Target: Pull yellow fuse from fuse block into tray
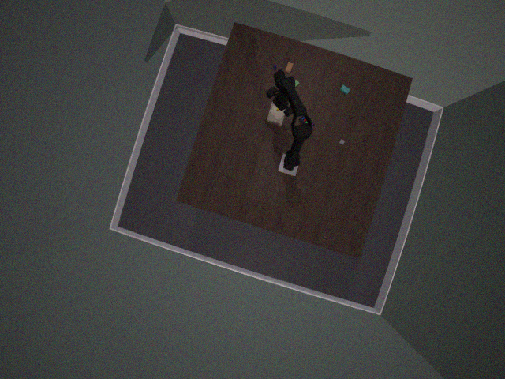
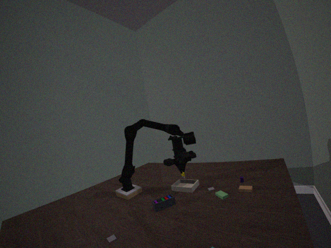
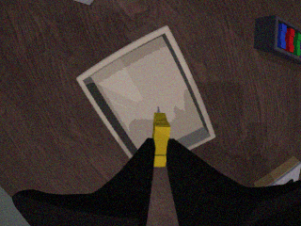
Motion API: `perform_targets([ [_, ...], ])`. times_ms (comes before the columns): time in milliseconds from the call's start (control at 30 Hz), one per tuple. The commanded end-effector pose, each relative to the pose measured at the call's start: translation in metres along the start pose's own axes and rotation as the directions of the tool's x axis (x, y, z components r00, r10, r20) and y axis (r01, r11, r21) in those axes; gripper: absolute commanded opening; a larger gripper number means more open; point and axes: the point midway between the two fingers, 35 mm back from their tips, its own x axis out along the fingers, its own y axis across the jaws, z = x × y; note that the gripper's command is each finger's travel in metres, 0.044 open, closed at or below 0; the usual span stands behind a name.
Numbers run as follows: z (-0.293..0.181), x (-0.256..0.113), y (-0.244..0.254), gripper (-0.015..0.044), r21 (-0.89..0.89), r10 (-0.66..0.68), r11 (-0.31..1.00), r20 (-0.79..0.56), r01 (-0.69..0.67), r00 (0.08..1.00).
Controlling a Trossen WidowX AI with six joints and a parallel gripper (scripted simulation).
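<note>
My gripper [image 2: 182,172] [image 3: 159,144] is shut on the yellow fuse [image 2: 183,174] [image 3: 161,134] [image 1: 278,109] and holds it above the tray. The tray [image 1: 274,120] [image 2: 183,189] [image 3: 190,88] is a pale, shallow, open box. In the exterior view the fuse hangs a little higher than the tray's rim, with its pale lower end pointing down. The dark fuse block [image 2: 164,205] [image 3: 265,36] stands apart from the tray, with purple, green, red and blue fuses in it and a dark gap between purple and green. In the top view the arm partly hides the block.
A green block [image 2: 221,195], an orange block [image 2: 245,188], a small purple thing [image 2: 241,179] and a flat grey piece [image 2: 211,188] lie beyond the tray. Another grey piece [image 1: 342,141] [image 2: 111,238] and a teal block [image 1: 345,89] lie farther off.
</note>
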Motion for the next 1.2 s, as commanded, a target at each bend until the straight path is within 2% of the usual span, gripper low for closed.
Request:
perform_targets([
  [0,-0.001,0.0,0.003,0.0,0.01,-0.001,1.0,0.006,0.001,1.0],
  [900,-0.001,0.039,0.003,0.0,0.01,-0.001,1.0,0.006,0.001,1.0],
  [1167,-0.002,0.036,0.003,0.021,0.009,-0.001,1.0,0.002,0.001,1.0],
])
